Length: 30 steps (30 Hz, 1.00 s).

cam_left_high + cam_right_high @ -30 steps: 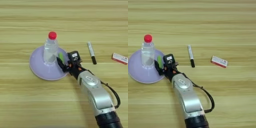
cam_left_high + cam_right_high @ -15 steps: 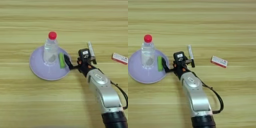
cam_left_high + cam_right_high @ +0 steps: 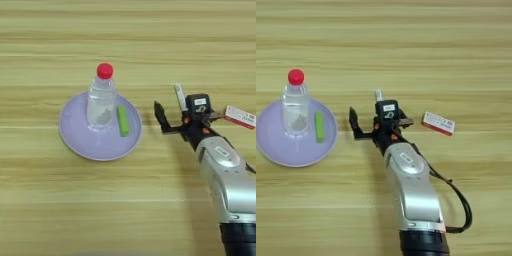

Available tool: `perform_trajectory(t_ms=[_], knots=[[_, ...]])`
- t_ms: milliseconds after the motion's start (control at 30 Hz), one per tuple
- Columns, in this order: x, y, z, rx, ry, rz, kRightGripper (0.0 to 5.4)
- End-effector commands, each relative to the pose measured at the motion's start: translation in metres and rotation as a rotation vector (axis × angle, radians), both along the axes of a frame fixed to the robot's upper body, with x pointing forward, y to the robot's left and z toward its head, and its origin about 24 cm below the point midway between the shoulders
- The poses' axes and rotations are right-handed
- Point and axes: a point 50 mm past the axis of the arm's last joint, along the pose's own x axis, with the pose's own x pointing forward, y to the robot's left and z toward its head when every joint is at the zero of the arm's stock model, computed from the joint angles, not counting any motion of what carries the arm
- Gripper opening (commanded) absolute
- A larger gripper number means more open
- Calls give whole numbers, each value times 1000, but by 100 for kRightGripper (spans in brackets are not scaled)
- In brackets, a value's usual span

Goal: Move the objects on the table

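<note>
A clear bottle point(image 3: 102, 97) with a red cap stands upright on the round lilac plate point(image 3: 80, 140). Just right of the bottle, a small green block point(image 3: 122, 120) lies flat on the plate. My right gripper point(image 3: 178, 111) is open and holds nothing, off the plate's right rim. It hovers over the white marker point(image 3: 179, 93), of which only the far end shows. One black finger point(image 3: 353, 120) points toward the plate. A red-and-white packet point(image 3: 438, 123) lies on the table to the right of the gripper.
My silver forearm point(image 3: 412, 195) comes in from the bottom edge, with a black cable point(image 3: 463, 210) looping on its right. Bare wood-grain tabletop point(image 3: 125, 40) stretches across the far side and the left.
The gripper has let go of the green block on the plate and drawn back to the right, ending over the marker. Bottle, plate and packet have stayed put.
</note>
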Motion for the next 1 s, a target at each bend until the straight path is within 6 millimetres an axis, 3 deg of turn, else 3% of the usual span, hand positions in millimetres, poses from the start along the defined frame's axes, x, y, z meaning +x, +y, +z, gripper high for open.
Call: perform_trajectory(t_ms=[33, 367, 1000], knots=[[12, -14, 26, -33, -134, -44, 536], [13, -50, 23, -65, -147, -196, 536], [14, -96, 10, -221, -150, -386, 536]])
